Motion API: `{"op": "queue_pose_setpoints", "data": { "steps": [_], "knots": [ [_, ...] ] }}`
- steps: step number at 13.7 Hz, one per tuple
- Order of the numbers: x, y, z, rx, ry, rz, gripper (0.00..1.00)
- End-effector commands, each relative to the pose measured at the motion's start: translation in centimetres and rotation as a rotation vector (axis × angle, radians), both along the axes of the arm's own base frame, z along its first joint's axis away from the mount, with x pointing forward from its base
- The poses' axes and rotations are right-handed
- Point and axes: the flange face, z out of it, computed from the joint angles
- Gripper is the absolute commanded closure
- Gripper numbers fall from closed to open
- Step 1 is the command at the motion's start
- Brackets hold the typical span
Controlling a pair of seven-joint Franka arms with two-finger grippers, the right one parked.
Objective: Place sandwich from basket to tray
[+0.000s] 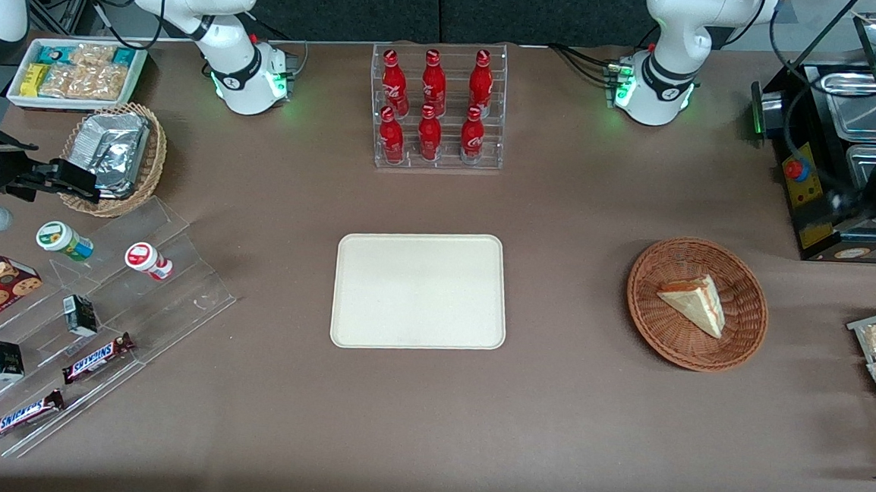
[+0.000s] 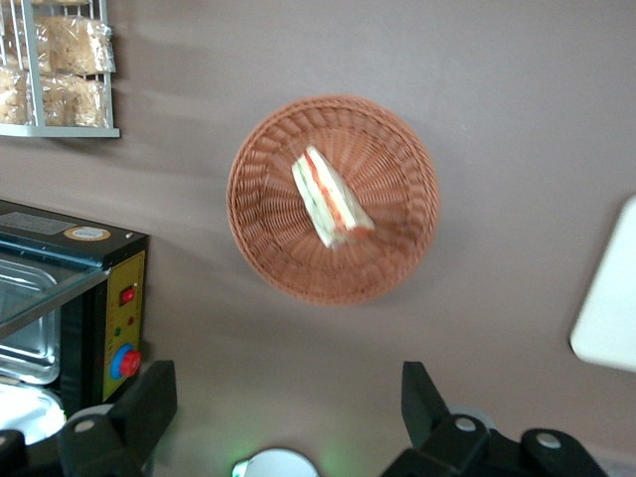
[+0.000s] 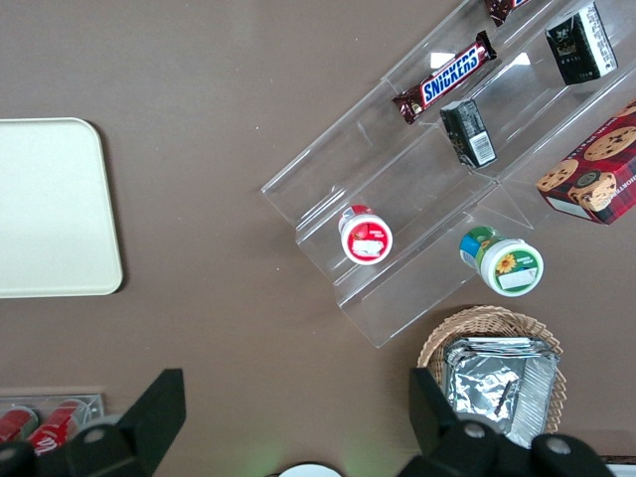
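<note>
A: Where was the sandwich (image 1: 695,302)?

B: It lay in the basket (image 1: 647,304), roughly at the centre, on its side with the filling edge showing. In the left wrist view the sandwich (image 2: 331,198) and basket (image 2: 258,238) sat well below the gripper (image 2: 283,402), ahead of its fingertips rather than directly between them.

A: State of the gripper?

B: Its two fingers (image 2: 149,397) stood wide apart with nothing between them. It hung high above the table, apart from the basket.

A: Which step was in hand?

B: By judgement, the approach; the pick was not yet begun. The next move called for bringing the gripper over the sandwich, turning it so the fingers straddled the wedge's flat bread faces, then descending without catching the wicker rim. The clear wrap could make the hold slippery.

A: And the destination?

B: The tray (image 1: 420,290) lay flat, well apart from the basket toward the parked arm's end; only one corner of the tray (image 2: 611,298) showed from the wrist.

A: Anything hard to make out?

B: In the front view the working arm was cut off at the frame edge and blurred, so the gripper itself was not distinguishable there. The wrist view showed only the fingers' tips
</note>
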Motion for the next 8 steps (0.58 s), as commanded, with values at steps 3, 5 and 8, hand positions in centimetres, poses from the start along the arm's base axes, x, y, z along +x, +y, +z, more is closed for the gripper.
{"op": "queue_pose_setpoints", "data": {
  "steps": [3, 5, 8],
  "knots": [
    [0.8, -0.1, -8.0, 0.052, -0.073, 0.237, 0.00],
    [-0.2, 0.2, -11.6, 0.063, -0.106, 0.307, 0.00],
    [-0.5, -0.1, -16.8, 0.055, -0.148, 0.471, 0.00]
  ]
}}
